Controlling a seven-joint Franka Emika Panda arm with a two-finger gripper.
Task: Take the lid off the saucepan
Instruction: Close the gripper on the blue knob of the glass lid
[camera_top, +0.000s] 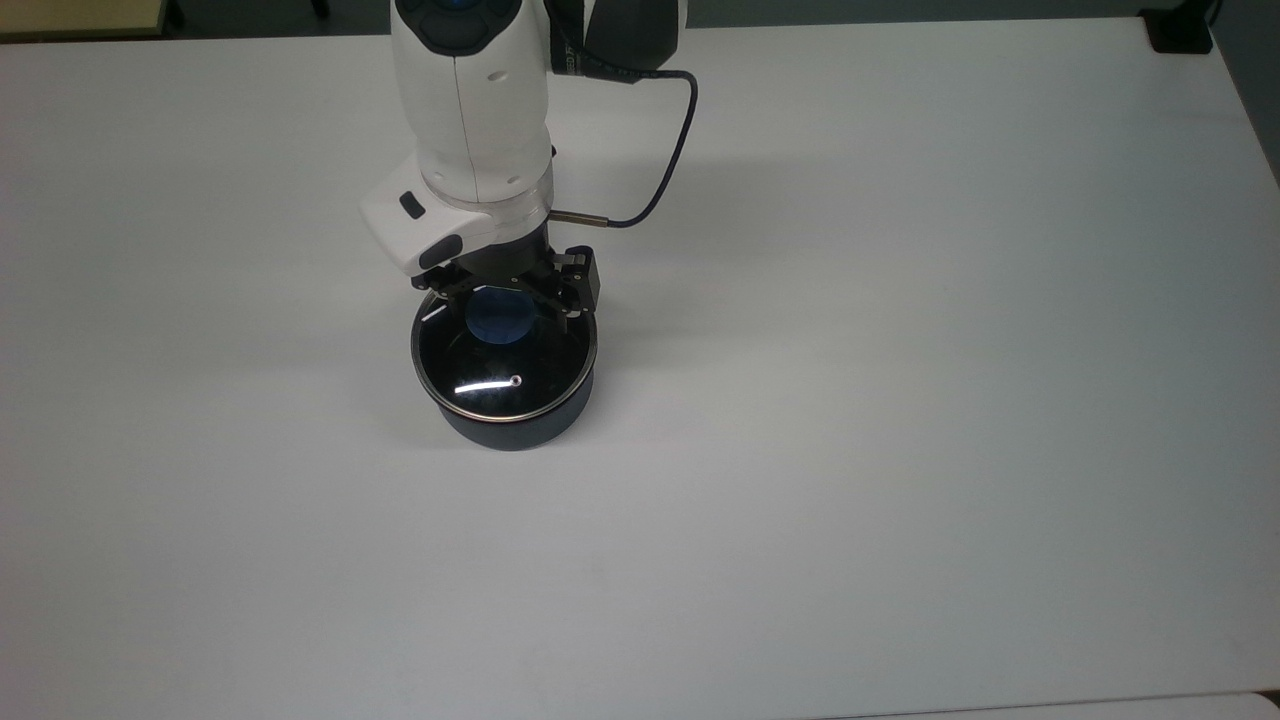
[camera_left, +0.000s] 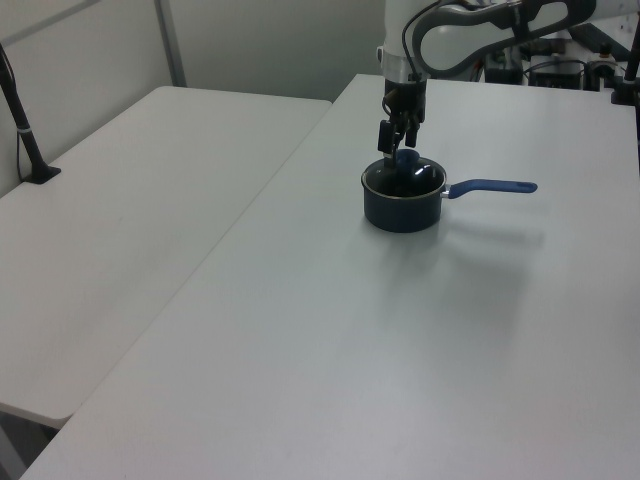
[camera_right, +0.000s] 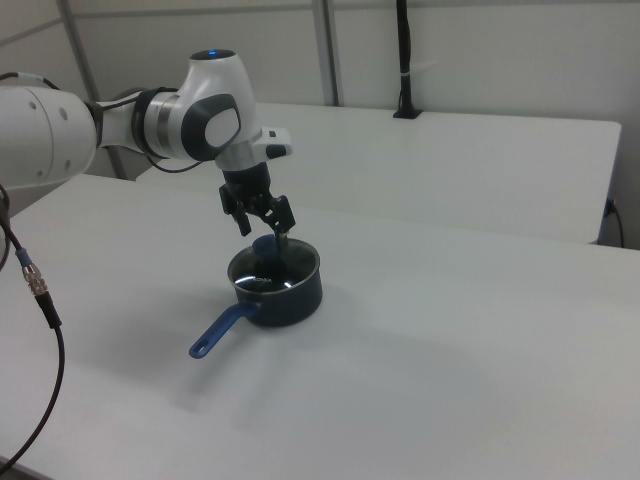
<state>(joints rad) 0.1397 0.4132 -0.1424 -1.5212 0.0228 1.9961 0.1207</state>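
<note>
Saucepan (camera_top: 510, 420): dark pot on the white surface (camera_top: 900, 400), near the top view's upper left of centre; blue handle (camera_left: 492, 186) pointing to the left view's right.

Lid (camera_top: 503, 375): glass, metal-rimmed, seated flat on the pot rim.

Knob (camera_top: 500, 318): blue, at the lid's centre.

Hand (camera_top: 503, 300): released, fingers spread on either side of the knob, not yet closed on it.

Step in hand, as judged: grasping the knob. Centre the fingers evenly on the knob and lower enough for the pads to catch under its widest part. Close firmly, then lift straight up so the lid clears the rim without dragging the pot.
</note>
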